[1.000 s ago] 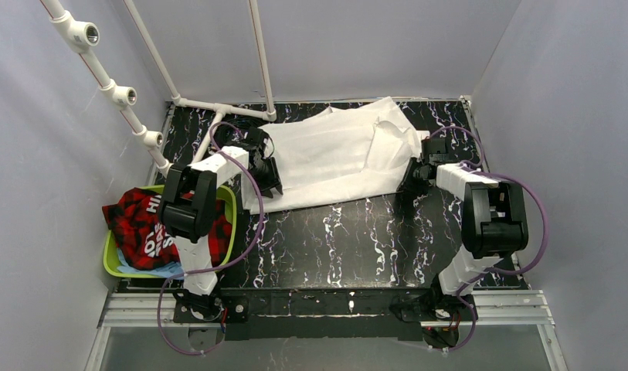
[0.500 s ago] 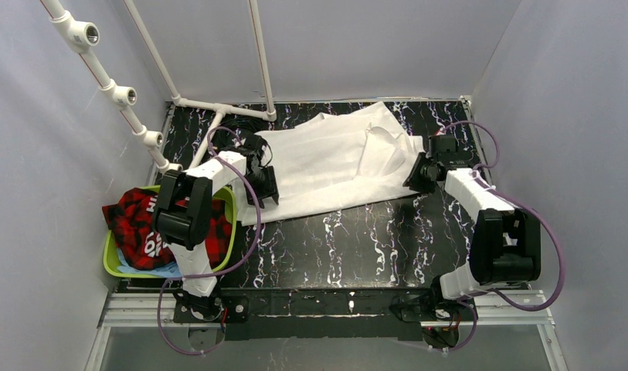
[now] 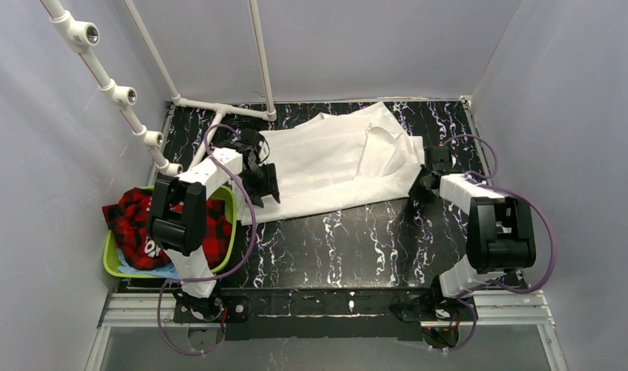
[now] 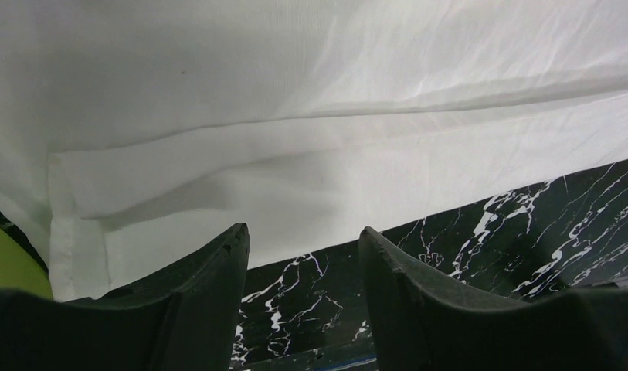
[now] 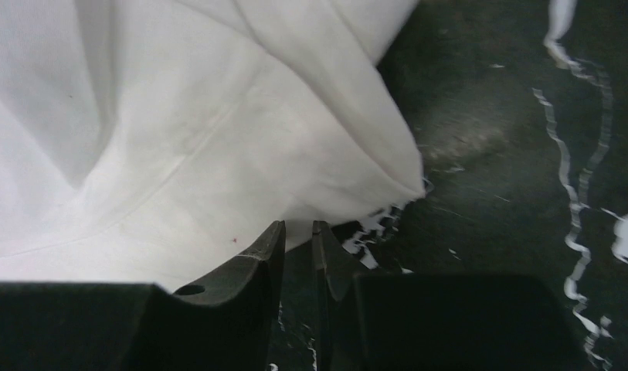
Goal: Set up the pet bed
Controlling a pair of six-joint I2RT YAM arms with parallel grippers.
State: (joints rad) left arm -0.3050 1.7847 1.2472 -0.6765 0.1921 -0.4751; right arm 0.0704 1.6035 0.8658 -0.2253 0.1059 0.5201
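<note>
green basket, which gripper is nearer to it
Left. The left gripper sits just beside the green basket; the right gripper is at the white sheet's opposite end.

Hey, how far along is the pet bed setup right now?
Early. Done: white sheet lies spread, wrinkled, on the table. In hand: left pincer open at its near-left corner, right pincer nearly shut by the right corner. Left: sheet not yet on the pipe frame.

Matt white cloth [image 3: 334,162], glossy marbled tabletop [image 3: 357,239]
</note>
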